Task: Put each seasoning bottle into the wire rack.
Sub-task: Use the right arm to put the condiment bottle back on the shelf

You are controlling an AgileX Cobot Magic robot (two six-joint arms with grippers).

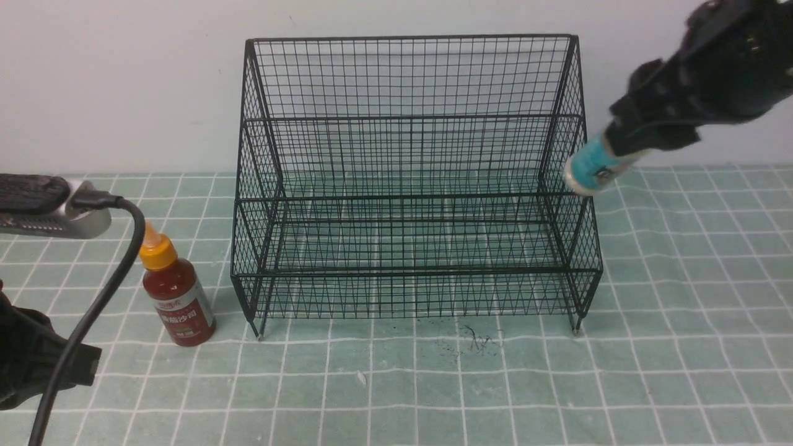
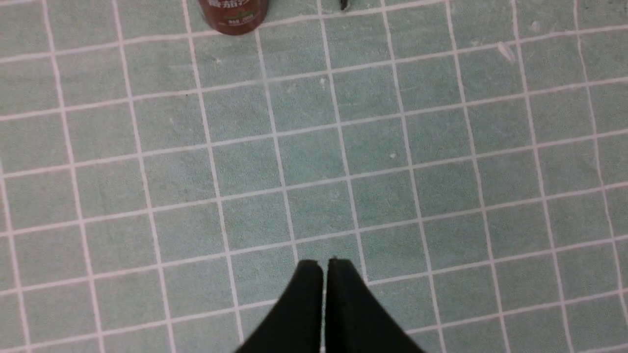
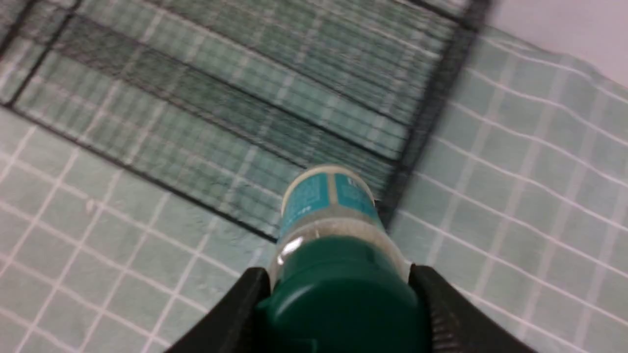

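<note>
Front view: the right gripper (image 3: 341, 299) grips the jar (image 1: 595, 166), tilted, near the rack's (image 1: 403, 271) right side; the left gripper (image 2: 325, 274) is closed, the sauce bottle (image 1: 179, 300) standing left of the rack.

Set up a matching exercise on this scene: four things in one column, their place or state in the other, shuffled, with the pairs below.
1. Dark-red sauce bottle with orange cap
2. Teal-labelled shaker jar with dark green cap
3. Black wire-mesh rack
4. Black left gripper

A. held between the right gripper's fingers
B. shut
C. standing on the table, left of the rack
D. has no bottle in it

Pairs: 1-C, 2-A, 3-D, 4-B
</note>
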